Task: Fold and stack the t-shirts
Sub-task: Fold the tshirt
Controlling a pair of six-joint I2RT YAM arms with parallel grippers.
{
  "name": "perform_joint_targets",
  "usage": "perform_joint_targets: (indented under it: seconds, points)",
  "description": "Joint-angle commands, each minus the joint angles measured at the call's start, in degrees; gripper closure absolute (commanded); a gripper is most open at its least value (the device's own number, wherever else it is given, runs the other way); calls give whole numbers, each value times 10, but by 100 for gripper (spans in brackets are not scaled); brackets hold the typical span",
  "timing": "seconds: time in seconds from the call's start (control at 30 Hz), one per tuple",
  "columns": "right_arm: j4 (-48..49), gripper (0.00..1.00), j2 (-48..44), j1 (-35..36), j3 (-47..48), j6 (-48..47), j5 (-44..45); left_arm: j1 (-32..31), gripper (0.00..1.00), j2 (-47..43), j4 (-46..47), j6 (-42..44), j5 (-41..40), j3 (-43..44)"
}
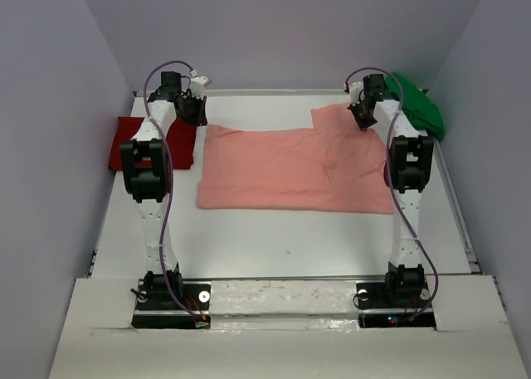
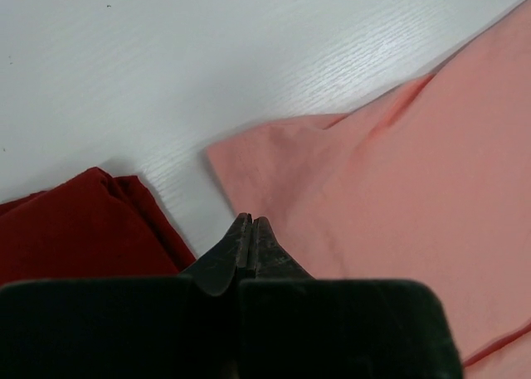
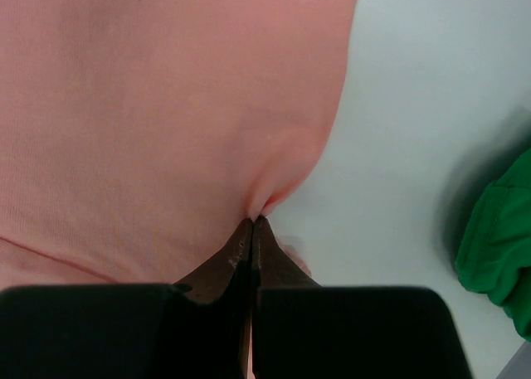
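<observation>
While salmon-pink t-shirt (image 1: 290,167) lies spread flat on mid table (image 1: 274,246), long axis L-R, right gripper (image 3: 251,221) is clenched on a pucker at its far-R edge, and left gripper (image 2: 250,221), tips pressed together w/ no cloth seen between, hangs over its far-L corner.

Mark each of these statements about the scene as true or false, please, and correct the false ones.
1. The salmon-pink shirt lies spread out in the middle of the table. True.
2. The green shirt lies folded on top of it. False: it is bunched at the far right corner, apart from it.
3. The right gripper is shut on the salmon-pink shirt's edge. True.
4. The left gripper is wide open. False: it is shut.
5. The deep red shirt lies at the right. False: it lies at the far left.
</observation>
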Motion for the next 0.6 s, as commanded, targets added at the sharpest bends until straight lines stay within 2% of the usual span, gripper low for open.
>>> perform_joint_targets:
  seconds: [0.0, 0.27, 0.3, 0.37, 0.47, 0.53, 0.57]
  points:
    - [-20, 100, -47, -6, -11, -5, 9, -1, 100, -45, 0, 7, 16, -15]
    - [-15, 100, -57, -6, -23, -7, 5, -1, 100, -30, 7, 1, 0, -16]
    - [-16, 100, -56, -6, -24, -6, 4, -1, 97, -26, 10, -2, -1, -16]
    - [-16, 100, -52, -6, -25, -10, 4, -2, 84, -13, 12, -5, 2, -12]
    - [-15, 100, -46, -6, -23, -13, 7, -1, 80, 8, 9, -6, 11, 11]
    - [-15, 100, -41, -6, -21, -16, 9, -2, 68, 18, 8, -10, 13, 23]
    - [-16, 100, -40, -6, -21, -17, 9, -2, 68, 29, 6, -11, 15, 37]
